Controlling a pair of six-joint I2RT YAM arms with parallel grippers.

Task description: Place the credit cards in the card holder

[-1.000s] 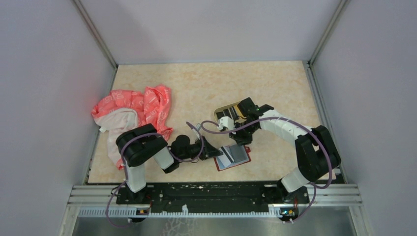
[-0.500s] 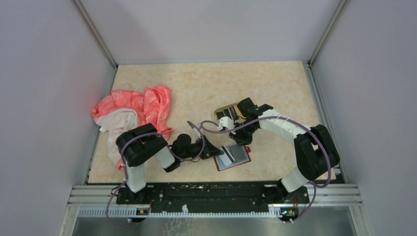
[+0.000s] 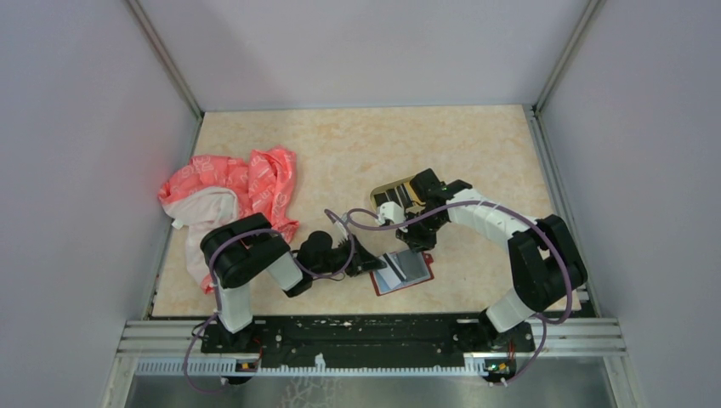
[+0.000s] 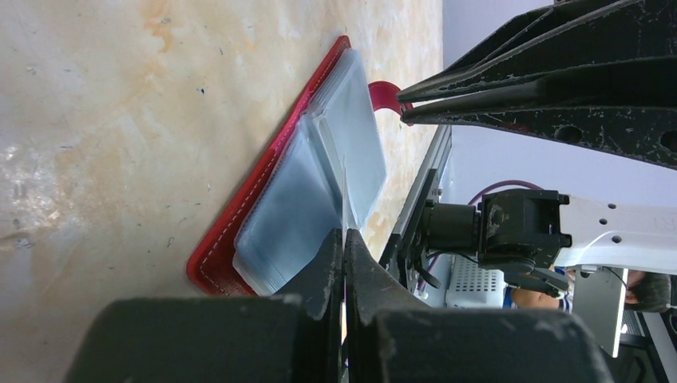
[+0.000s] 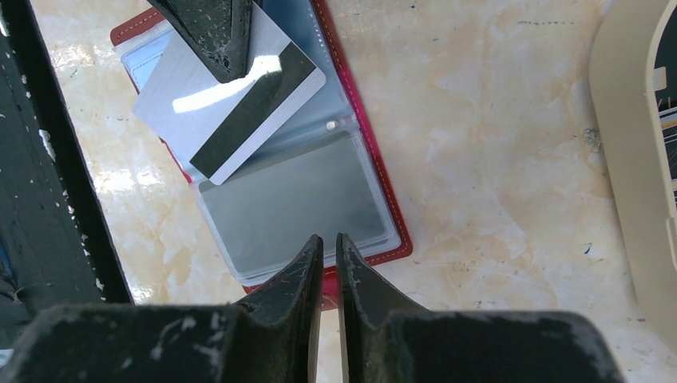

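There is one card holder (image 3: 413,271). It is red and lies open and flat on the surface (image 3: 357,144), near the front edge, between the two arms. Its clear pockets face up.

There is one card (image 5: 231,112) over the holder. It is silver-grey with one dark stripe. It lies tilted over the page of the holder on the left arm's side. I cannot tell if its edge is inside a pocket.

There is one tan tray (image 5: 623,159) just past the holder. Several dark cards peek out in it. I cannot tell if more cards are there.

There is one pink cloth (image 3: 238,191), far off on the left side.

The left hand (image 4: 343,238) is closed tight. It pinches the silver card by one edge.

The right hand (image 5: 323,243) is almost closed, with only a thin gap. Its tips sit on the right red edge of the holder, by the little red tab (image 4: 383,89), and seem to pinch it.
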